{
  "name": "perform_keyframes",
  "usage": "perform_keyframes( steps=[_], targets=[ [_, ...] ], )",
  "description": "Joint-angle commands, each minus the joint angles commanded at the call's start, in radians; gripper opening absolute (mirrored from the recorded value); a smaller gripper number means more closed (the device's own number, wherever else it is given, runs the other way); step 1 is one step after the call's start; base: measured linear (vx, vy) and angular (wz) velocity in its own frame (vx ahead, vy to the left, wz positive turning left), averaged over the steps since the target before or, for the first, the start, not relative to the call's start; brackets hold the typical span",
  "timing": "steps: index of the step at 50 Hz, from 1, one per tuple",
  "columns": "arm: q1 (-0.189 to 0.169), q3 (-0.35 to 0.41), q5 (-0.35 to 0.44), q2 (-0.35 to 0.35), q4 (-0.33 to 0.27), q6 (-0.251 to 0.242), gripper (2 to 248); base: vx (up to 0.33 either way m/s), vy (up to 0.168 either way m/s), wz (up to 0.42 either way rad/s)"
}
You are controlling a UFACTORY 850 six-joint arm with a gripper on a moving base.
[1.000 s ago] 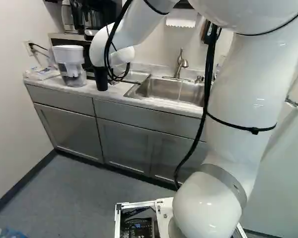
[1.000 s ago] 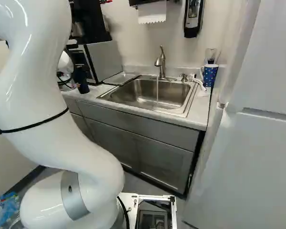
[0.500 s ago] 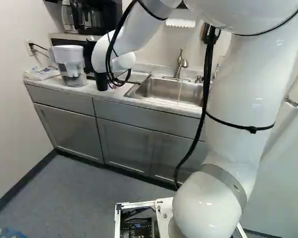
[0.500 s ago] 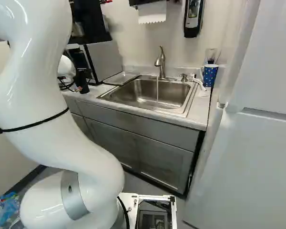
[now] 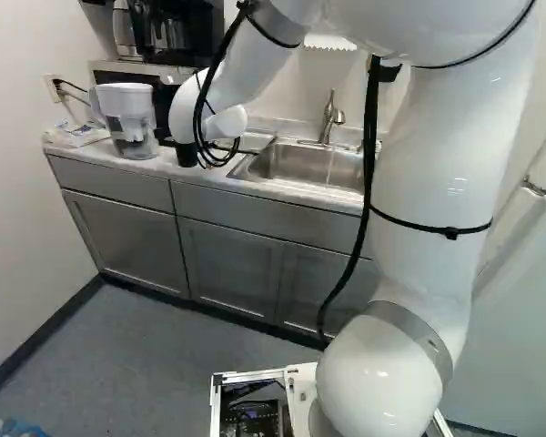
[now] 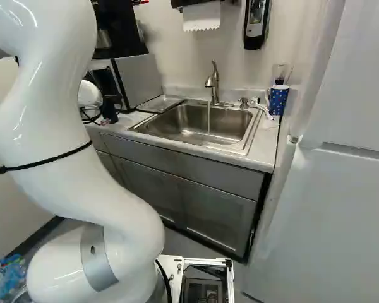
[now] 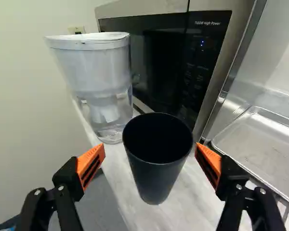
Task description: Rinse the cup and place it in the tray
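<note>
The black cup (image 7: 156, 161) stands upright on the counter, its open top toward the wrist camera; in the left base view the cup (image 5: 187, 155) shows dark below the arm's wrist. My gripper (image 7: 151, 159) is open, with one finger at either side of the cup and a gap between each orange pad and its wall. In the base views the arm's wrist mostly hides the gripper. The metal tray (image 7: 265, 139) lies beyond one finger; in the right base view the tray (image 6: 161, 103) is beside the sink (image 6: 199, 123). Water runs from the faucet (image 6: 213, 82).
A water pitcher (image 7: 98, 79) stands close behind the cup, next to the microwave (image 7: 171, 62). On the counter's far side, past the sink, is a blue dotted mug (image 6: 278, 100). A white refrigerator (image 6: 322, 189) borders the counter there.
In the left base view my arm's upper part has shifted left, while its wrist has moved slightly right and down beside the cup. The base and the cup have stayed in place.
</note>
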Motion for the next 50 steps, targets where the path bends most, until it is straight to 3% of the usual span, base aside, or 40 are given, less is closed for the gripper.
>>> perform_keyframes(
  steps=[50],
  targets=[
    [-0.005, 0.038, 0.193, -0.064, 0.000, 0.000, 247, 0.000, 0.000, 0.000]
  ],
)
